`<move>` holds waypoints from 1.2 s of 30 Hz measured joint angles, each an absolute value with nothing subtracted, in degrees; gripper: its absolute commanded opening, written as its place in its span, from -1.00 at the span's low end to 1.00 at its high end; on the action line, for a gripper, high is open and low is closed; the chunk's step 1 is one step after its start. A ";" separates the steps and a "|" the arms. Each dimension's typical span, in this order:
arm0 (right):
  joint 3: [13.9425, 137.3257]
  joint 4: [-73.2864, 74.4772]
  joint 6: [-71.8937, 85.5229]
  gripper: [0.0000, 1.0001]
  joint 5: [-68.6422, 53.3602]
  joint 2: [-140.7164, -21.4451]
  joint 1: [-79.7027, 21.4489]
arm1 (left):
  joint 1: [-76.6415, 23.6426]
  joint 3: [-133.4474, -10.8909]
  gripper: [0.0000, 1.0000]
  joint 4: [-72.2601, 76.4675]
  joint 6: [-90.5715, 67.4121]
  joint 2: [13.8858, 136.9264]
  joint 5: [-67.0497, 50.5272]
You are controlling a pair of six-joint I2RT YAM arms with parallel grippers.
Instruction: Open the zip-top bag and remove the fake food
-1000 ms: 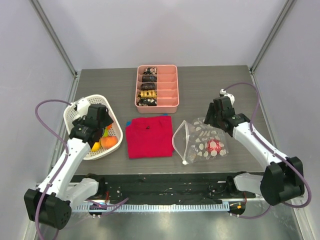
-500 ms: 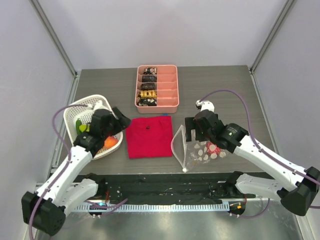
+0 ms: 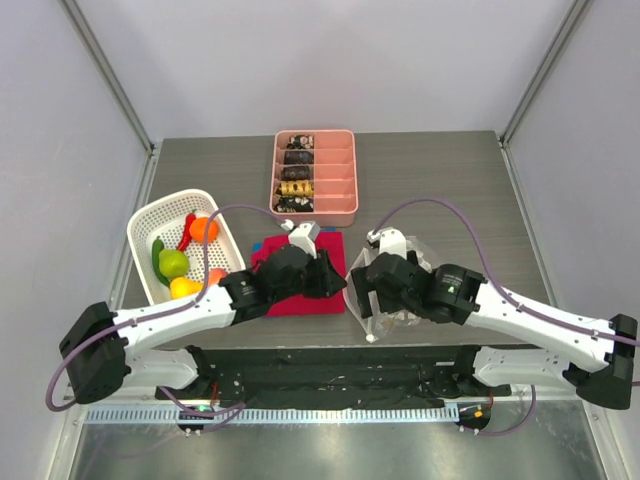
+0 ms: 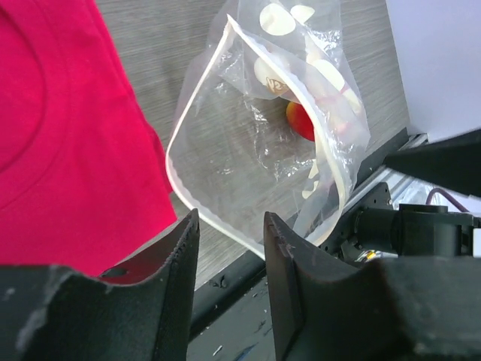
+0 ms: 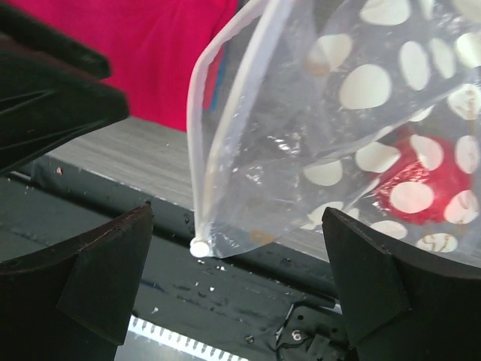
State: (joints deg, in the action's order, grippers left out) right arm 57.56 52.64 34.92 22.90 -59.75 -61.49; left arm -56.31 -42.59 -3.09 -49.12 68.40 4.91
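The zip-top bag lies on the table with its mouth open, clear with white dots. Its small white slider sits at the near corner. A red apple of the fake food rests inside it. My left gripper hovers just outside the bag's rim, jaws partly apart with nothing between them. My right gripper stands wide open above the slider corner. From above, the right gripper covers most of the bag, and the left gripper is beside it.
A red cloth lies under my left arm. The white lattice basket at the left holds a chili, an orange and green and yellow pieces. A pink divided tray stands at the back. The table's near edge runs just below the bag.
My left arm left the basket and swung right across the cloth to the bag, its jaws narrowing. My right arm moved left and rose over the bag's mouth and its jaws opened wide.
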 measured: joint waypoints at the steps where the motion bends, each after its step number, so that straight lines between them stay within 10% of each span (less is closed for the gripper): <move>1: 57.39 52.56 35.48 0.76 22.92 -60.16 -62.33 | -56.80 -42.59 -0.29 -2.33 -49.34 69.23 4.91; 17: 54.48 48.40 36.75 -0.97 26.24 -63.61 -56.47 | -59.29 -42.35 -0.14 11.55 -52.71 79.18 -1.30; 36: 55.86 48.07 29.43 -0.98 19.27 -59.20 -43.13 | -58.39 -66.41 -0.37 20.14 -58.83 111.74 -12.34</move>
State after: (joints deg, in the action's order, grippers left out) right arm 55.86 48.07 29.43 19.27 -59.20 -43.13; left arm -58.39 -66.41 20.14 -58.83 111.74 -12.34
